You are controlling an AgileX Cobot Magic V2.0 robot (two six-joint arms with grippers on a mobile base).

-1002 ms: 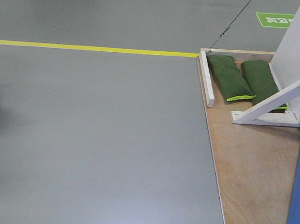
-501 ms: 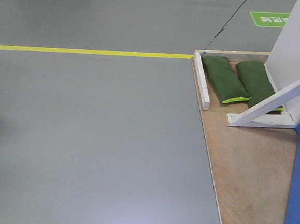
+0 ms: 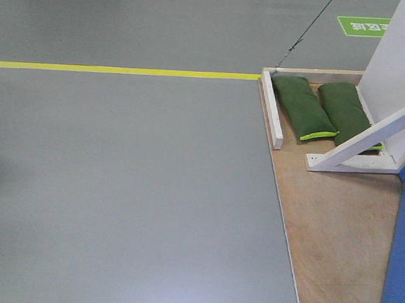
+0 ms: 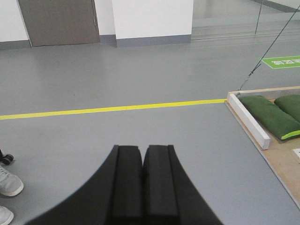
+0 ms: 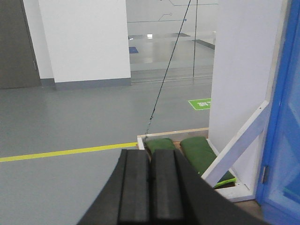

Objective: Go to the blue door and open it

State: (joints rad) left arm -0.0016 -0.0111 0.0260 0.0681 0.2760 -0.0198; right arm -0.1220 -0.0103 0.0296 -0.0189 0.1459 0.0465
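Right wrist view, blue door (image 5: 287, 140) cropped at rt edge, handles unseen

Grey floor (image 3: 129, 188) crossed by yellow line (image 3: 125, 69).

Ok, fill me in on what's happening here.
A two-armed mobile robot stands on the grey floor beside the wooden platform that carries the blue door. Both arms are empty: the left end effector and the right end effector are shut, pointing out over the floor. The door shows only as a blue strip at the right edge, near a white brace and two green sandbags. It already stands partly open.
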